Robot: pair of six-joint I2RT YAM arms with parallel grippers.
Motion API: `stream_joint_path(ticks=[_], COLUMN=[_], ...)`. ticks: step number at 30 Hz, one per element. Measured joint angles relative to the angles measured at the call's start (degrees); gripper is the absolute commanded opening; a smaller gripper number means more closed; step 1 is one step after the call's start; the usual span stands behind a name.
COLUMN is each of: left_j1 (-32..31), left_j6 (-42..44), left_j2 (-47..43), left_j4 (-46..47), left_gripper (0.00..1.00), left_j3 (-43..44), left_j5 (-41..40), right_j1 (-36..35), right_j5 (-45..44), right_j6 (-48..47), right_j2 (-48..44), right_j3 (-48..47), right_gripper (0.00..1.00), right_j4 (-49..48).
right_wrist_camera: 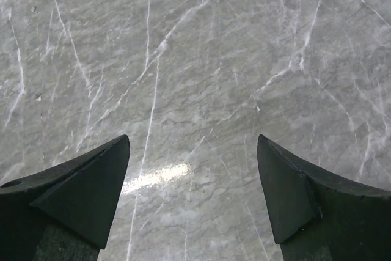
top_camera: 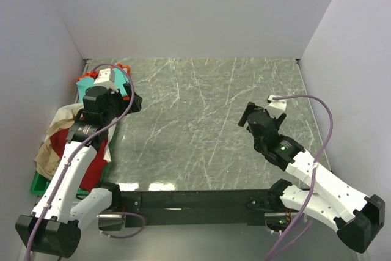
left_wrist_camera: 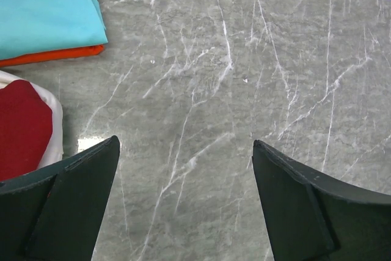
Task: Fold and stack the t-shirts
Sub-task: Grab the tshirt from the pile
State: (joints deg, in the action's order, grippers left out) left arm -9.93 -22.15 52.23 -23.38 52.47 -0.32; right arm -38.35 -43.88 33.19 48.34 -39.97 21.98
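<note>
Pick-up step: left jaws and right jaws wide open, holding nothing. Next, the left one needs to reach the t-shirts (top_camera: 47, 151) heap and pull one onto the worktop (top_camera: 201, 120).

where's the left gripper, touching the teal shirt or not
Apart. The left wrist view shows bare table between the open left gripper and the teal shirt at the upper left.

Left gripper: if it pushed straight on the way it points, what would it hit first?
Probably the bare marble table: nothing lies between the left gripper's open fingers. The teal t-shirt sits off to one side.
</note>
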Motion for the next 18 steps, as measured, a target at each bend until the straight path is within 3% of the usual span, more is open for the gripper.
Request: stream_joint_path(ticks=[9,18], left_j1=[0.1,1.2], left_j6=[-0.2,-1.6], left_j2=[3.1,10.4], left_j4=[-1.0,-6.1], left_gripper=[0.97,1.00], left_j3=[0.1,1.5], left_j5=[-4.8,-17.7], right_j1=[0.0,0.3], right_j5=[-0.2,-0.1], right_j6=[0.6,1.5], right_j2=[-2.5,-3.3], right_j3=[0.9,4.3], right_gripper=[0.92,0.93], right_j4=[-0.5,-1.9])
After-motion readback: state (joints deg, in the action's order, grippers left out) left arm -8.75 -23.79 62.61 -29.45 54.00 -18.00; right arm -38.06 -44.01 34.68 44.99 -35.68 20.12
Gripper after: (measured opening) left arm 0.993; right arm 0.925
